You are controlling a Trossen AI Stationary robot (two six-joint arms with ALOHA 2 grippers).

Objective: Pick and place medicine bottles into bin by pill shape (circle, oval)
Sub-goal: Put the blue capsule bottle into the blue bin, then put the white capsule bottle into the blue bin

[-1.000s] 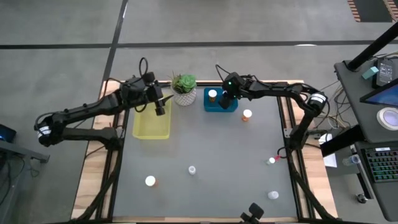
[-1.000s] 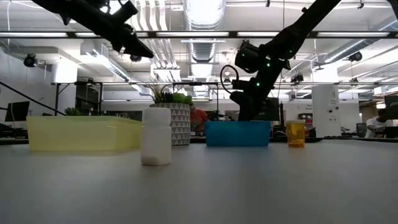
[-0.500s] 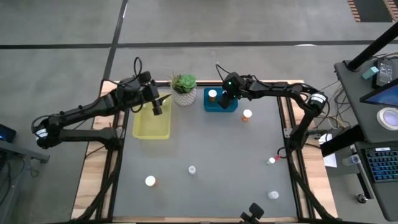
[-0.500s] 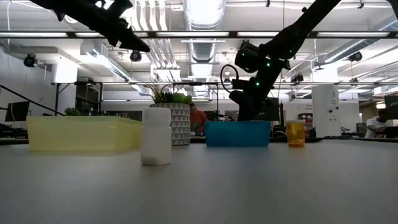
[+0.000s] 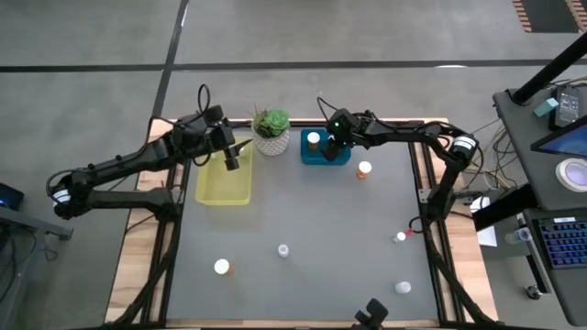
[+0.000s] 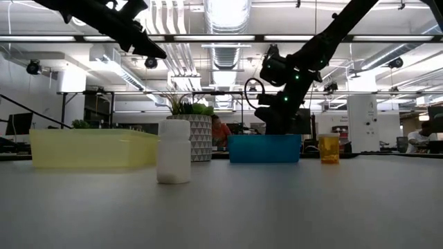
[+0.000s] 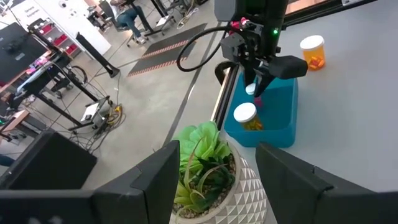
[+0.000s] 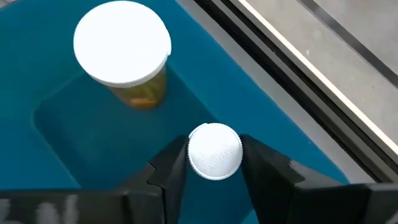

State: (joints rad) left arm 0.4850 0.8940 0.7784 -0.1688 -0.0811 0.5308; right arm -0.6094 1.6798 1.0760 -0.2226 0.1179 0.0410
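Observation:
My right gripper (image 5: 332, 147) is over the blue bin (image 5: 326, 158) at the far side, opening around a small white-capped bottle (image 8: 214, 151). An amber bottle with a white cap (image 8: 122, 46) stands on its base in the same bin. My left gripper (image 5: 234, 158) is open and empty, above the yellow bin (image 5: 223, 183). More bottles stand on the table: an amber one (image 5: 365, 170) beside the blue bin, a white one (image 5: 283, 249) in the middle, and others (image 5: 221, 267) (image 5: 401, 236) (image 5: 403, 287) nearer the front. My right gripper is letting go of the small bottle between its two fingers (image 8: 171, 165), one on either side just below the white cap (image 8: 214, 151). The fingers come from above, pointing down. The bottle is upright inside the blue bin's outline; I cannot tell whether its base touches the floor.
A green plant in a white patterned pot (image 5: 271, 128) stands between the two bins at the far edge. The table's wooden frame rail (image 5: 417, 174) runs along the right side. Open grey table lies between the bins and the front bottles.
My left gripper has risen a little and drawn slightly toward the table's left over the yellow bin. My right gripper has shifted slightly over the blue bin, opening to release the small bottle.

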